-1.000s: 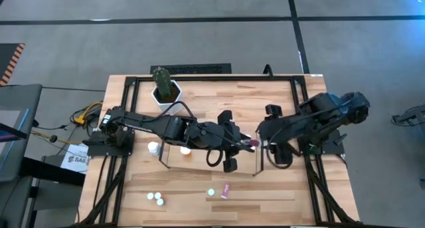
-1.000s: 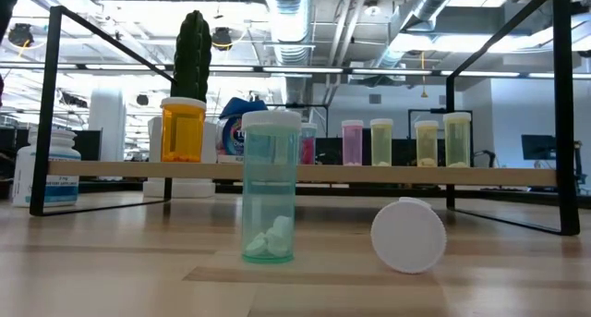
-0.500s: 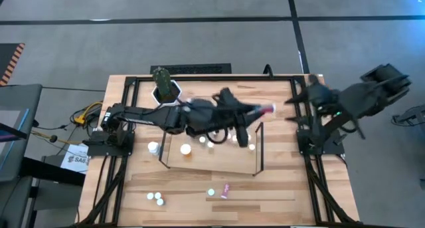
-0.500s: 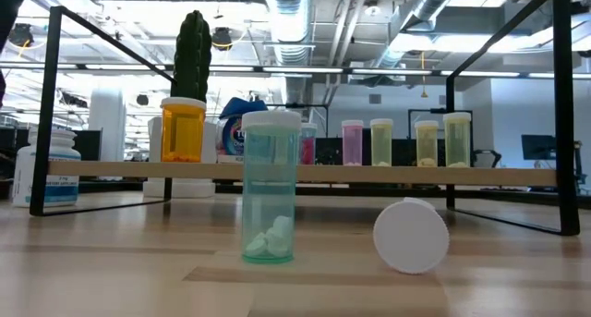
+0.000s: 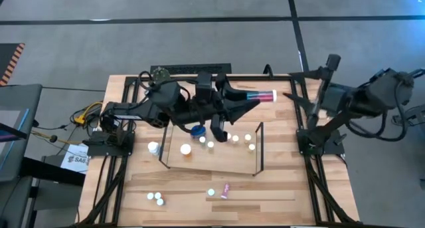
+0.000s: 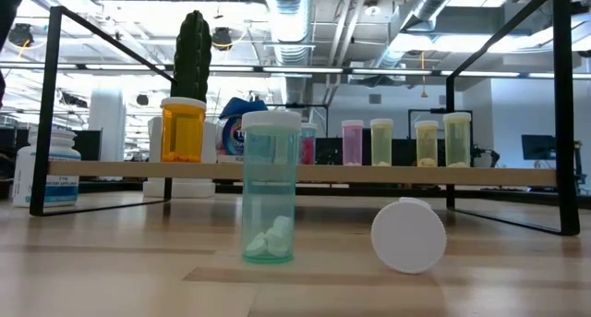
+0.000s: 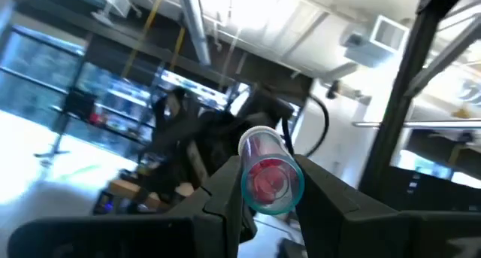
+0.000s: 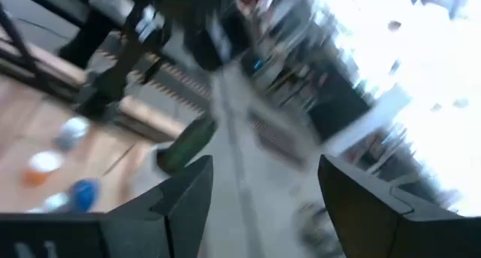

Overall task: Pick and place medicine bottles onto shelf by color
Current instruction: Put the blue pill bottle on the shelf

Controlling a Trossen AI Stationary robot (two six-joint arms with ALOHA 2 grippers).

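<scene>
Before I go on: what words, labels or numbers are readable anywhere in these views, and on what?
"SA", cut off by the table frame: on the white sheet left of the table, high view.
Label on the white bottle at the low view's left edge: print too small to read.
Blue label behind the orange bottle: mostly hidden, unreadable.
Nothing else legible.

Bottles in a row on the shelf — cactus pot behind, loose bottles in front
</scene>
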